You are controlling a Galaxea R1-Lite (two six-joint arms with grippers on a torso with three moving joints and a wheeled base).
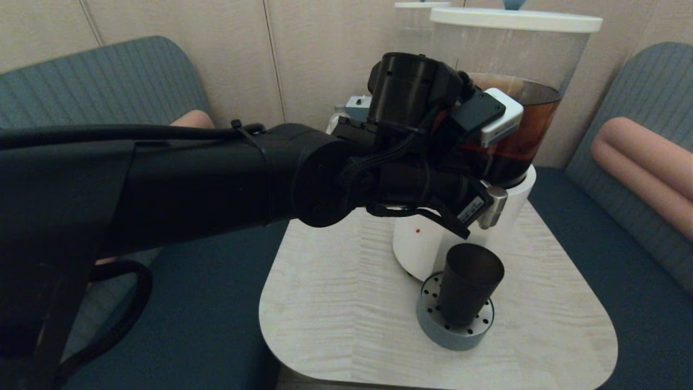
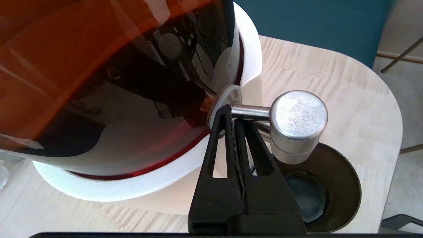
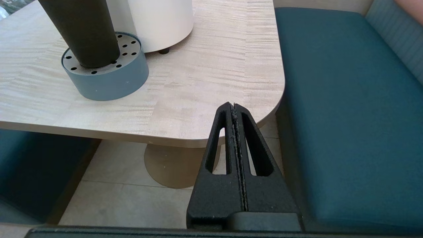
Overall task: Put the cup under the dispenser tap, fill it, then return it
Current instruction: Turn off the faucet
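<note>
1. The left arm reaches across the head view from the left, with the left gripper (image 2: 231, 114) up against the dispenser tap (image 2: 297, 122). Its fingers are pressed together with nothing between them, tips touching the steel stem where it meets the white dispenser base (image 1: 514, 216).
2. The right gripper (image 3: 234, 107) hangs off the table's near corner, over floor tiles beside the blue bench seat (image 3: 347, 115). Its fingers are also closed flat on each other, empty.
3. The cup (image 1: 468, 290) stands upright on the round grey-blue drip tray (image 1: 433, 325), directly below the tap's spout. From the left wrist view its inside (image 2: 343, 185) looks dark; only a dark, glossy bottom shows, and whether liquid is in it cannot be told.
4. The clear tank (image 1: 520, 124) above the base holds dark reddish-brown liquid, roughly half full, under a white lid (image 1: 514, 19).
5. Everything sits on a pale wood-grain table (image 1: 335, 303). A second, colourless tank (image 1: 414, 21) stands behind, largely hidden by the arm.
</note>
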